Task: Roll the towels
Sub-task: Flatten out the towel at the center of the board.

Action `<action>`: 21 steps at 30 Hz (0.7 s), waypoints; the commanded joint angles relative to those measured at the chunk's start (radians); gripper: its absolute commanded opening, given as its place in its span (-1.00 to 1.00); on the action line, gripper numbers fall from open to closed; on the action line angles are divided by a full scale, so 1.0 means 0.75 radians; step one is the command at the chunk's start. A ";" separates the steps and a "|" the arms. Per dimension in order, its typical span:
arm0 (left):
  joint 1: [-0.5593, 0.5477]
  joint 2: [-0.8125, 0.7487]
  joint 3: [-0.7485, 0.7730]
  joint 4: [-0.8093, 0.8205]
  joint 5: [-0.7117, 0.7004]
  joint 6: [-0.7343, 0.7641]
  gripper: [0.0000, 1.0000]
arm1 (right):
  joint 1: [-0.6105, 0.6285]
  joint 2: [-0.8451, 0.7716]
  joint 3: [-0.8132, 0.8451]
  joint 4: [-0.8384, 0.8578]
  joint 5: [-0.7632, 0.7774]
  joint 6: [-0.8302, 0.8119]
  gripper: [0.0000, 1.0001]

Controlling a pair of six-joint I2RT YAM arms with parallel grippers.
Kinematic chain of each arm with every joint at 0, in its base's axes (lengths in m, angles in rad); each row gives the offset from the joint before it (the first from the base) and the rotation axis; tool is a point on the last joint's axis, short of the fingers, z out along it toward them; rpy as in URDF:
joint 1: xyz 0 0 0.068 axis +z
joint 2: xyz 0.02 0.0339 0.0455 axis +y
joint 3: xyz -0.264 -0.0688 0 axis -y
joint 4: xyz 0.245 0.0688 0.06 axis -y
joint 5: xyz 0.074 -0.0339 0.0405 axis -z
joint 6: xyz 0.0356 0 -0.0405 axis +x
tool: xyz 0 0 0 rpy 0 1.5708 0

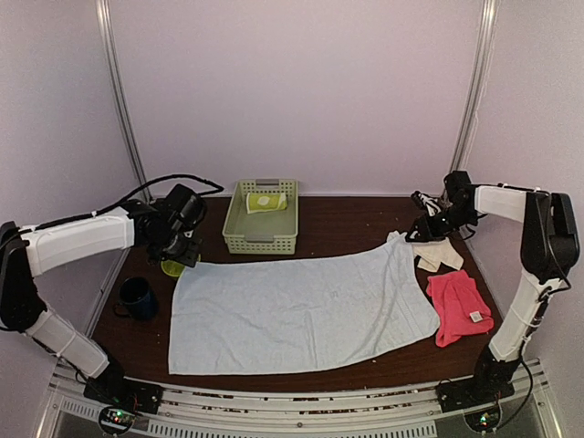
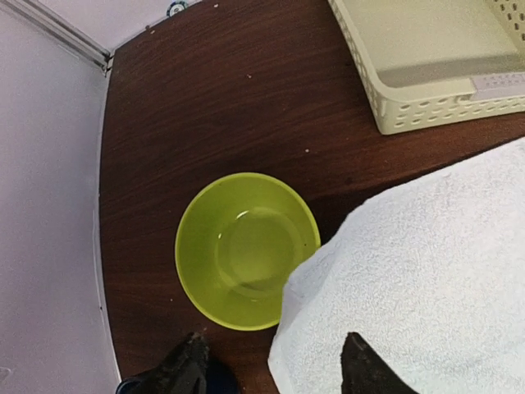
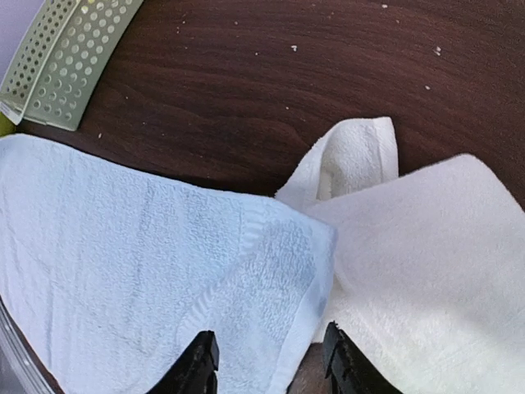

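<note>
No legible text; tag (image 1: 475,317) on pink towel (image 1: 453,301) unreadable

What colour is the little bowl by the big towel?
The small round plastic bowl is lime green; left wrist view shows it best.

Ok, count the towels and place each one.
4: lime-green towel in the basket; light blue towel spread flat mid-table; cream-white towel beside its far right corner; hot pink towel near the right edge. More could be hidden beneath the blue one.

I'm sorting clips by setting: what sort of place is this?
Likely a lab test booth: plain pale walls with metal rails enclose a small dark table, with two robot arms mounted at its near edge.
</note>
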 commanded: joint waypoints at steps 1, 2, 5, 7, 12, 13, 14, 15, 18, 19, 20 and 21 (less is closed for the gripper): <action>0.011 -0.213 0.091 -0.131 0.177 -0.053 0.21 | -0.003 -0.219 0.021 -0.258 0.069 -0.170 -0.02; 0.009 -0.241 0.098 -0.159 0.244 -0.070 0.18 | -0.003 -0.259 0.002 -0.295 0.081 -0.207 -0.02; -0.026 -0.284 0.029 -0.183 0.520 -0.118 0.09 | 0.002 -0.363 -0.101 -0.359 0.131 -0.360 -0.08; -0.112 -0.262 -0.022 -0.200 0.624 -0.147 0.00 | 0.005 -0.405 -0.190 -0.353 0.206 -0.420 -0.18; -0.332 -0.157 -0.075 -0.270 0.604 -0.264 -0.26 | 0.019 -0.406 -0.356 -0.401 0.241 -0.579 -0.40; -0.350 -0.145 -0.099 -0.265 0.605 -0.296 -0.32 | 0.021 -0.395 -0.387 -0.402 0.252 -0.581 -0.44; -0.355 -0.138 -0.130 -0.254 0.607 -0.322 -0.40 | 0.021 -0.384 -0.411 -0.400 0.269 -0.579 -0.47; -0.356 -0.133 -0.158 -0.244 0.607 -0.347 -0.49 | 0.021 -0.374 -0.439 -0.399 0.293 -0.583 -0.50; -0.357 -0.132 -0.259 -0.181 0.631 -0.409 -0.58 | 0.021 -0.348 -0.517 -0.384 0.399 -0.609 -0.53; -0.356 -0.129 -0.288 -0.162 0.641 -0.423 -0.60 | 0.018 -0.340 -0.546 -0.364 0.453 -0.610 -0.53; -0.356 -0.124 -0.313 -0.147 0.642 -0.431 -0.60 | 0.011 -0.331 -0.572 -0.328 0.520 -0.599 -0.55; -0.356 -0.115 -0.339 -0.131 0.642 -0.436 -0.60 | -0.003 -0.321 -0.591 -0.284 0.598 -0.578 -0.57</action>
